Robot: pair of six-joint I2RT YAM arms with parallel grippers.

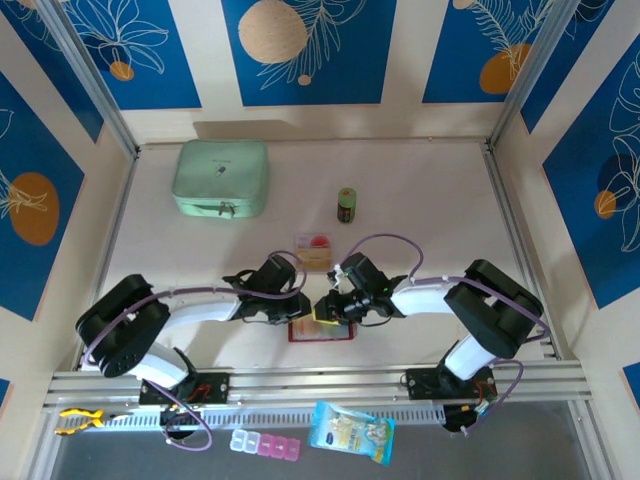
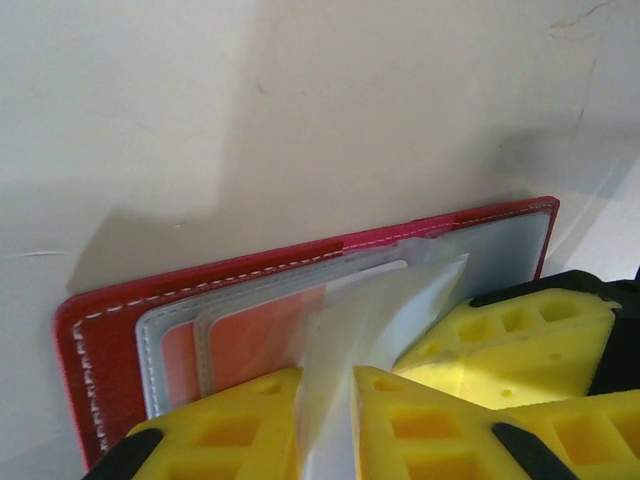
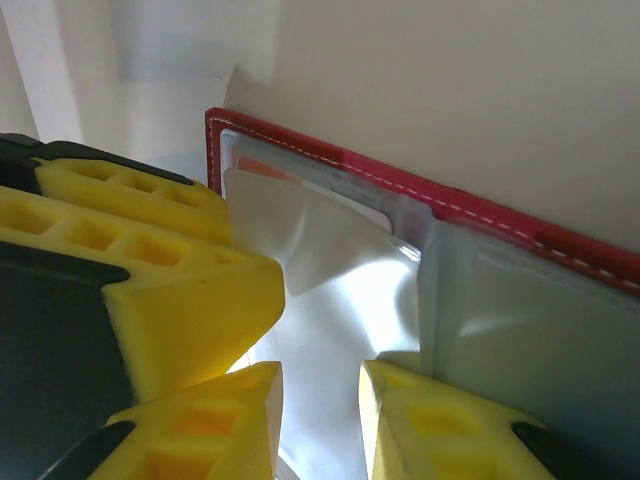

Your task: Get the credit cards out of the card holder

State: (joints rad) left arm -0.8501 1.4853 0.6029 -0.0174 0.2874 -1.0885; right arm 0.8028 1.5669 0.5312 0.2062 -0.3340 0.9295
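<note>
My left gripper (image 2: 327, 388) is part open around 1 clear sleeve (image 2: 400, 300) of the card holder (image 2: 250, 268), with an orange credit card (image 2: 265, 338) just beyond its fingertips. My right gripper (image 3: 320, 378) is nearly closed around a sleeve; I cannot tell if it grips.

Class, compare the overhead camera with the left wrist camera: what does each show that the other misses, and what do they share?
The overhead view adds the mint-green zip case, a small green bottle, a loose card lying on the table, and a pill organiser in front of the arms. The left wrist view adds close detail: white stitching along the card holder, an orange card tucked in its sleeve, and a clear sleeve standing between the left fingers. Shared: the red card holder lying on the pale table.
</note>
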